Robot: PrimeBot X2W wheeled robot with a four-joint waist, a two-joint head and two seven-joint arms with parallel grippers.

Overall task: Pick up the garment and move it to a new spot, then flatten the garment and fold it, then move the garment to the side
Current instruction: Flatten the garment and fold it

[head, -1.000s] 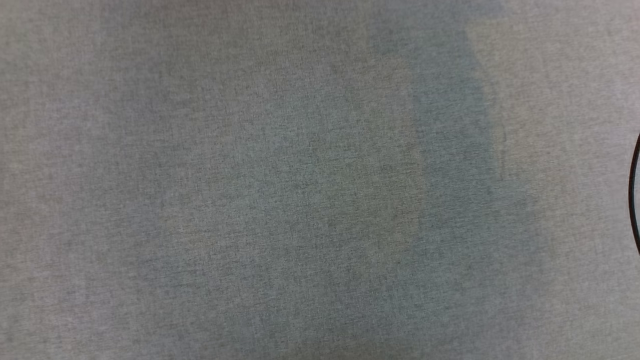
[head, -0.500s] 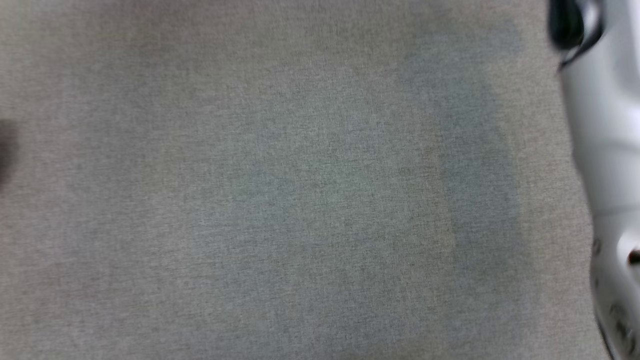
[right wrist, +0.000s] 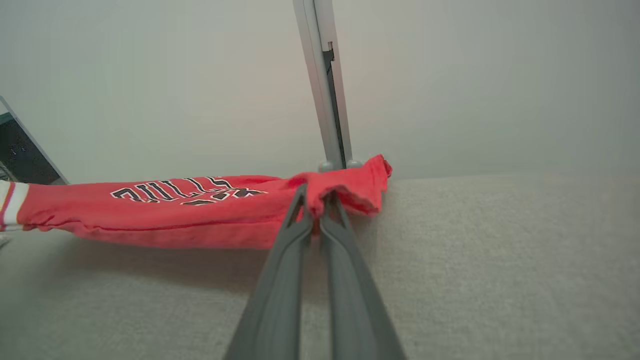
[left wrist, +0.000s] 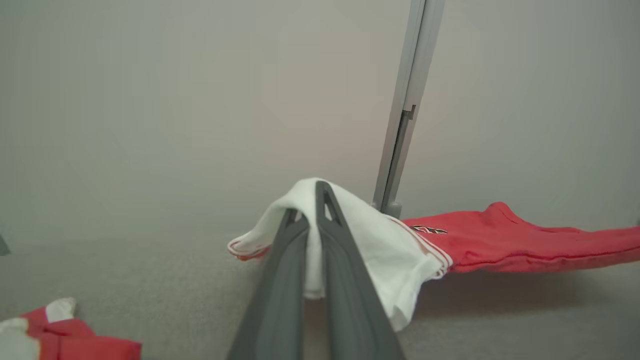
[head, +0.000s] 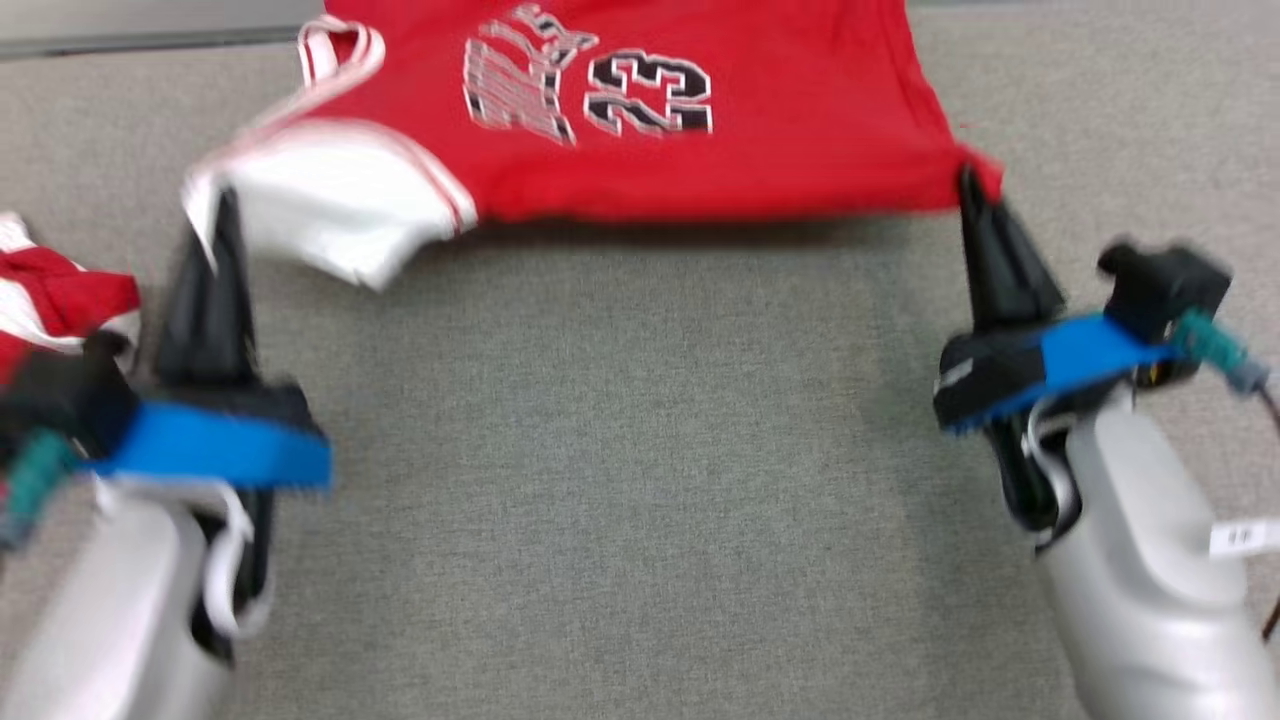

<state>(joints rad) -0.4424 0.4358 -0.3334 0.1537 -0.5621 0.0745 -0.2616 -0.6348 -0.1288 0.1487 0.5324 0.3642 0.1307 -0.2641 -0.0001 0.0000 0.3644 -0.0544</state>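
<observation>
Both sets of jaws are clamped on the red garment (head: 780, 150), the left gripper (head: 226, 205) pinching its white sleeve at centre left, the right gripper (head: 968, 185) its red corner at upper right, long axis strung left-to-right between them above the grey tabletop (head: 640, 520).

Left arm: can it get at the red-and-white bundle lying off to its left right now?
Probably not yet. The left gripper is shut on the white sleeve of the jersey. The red-and-white bundle lies close beside it with nothing between, so letting go first should do.
</observation>
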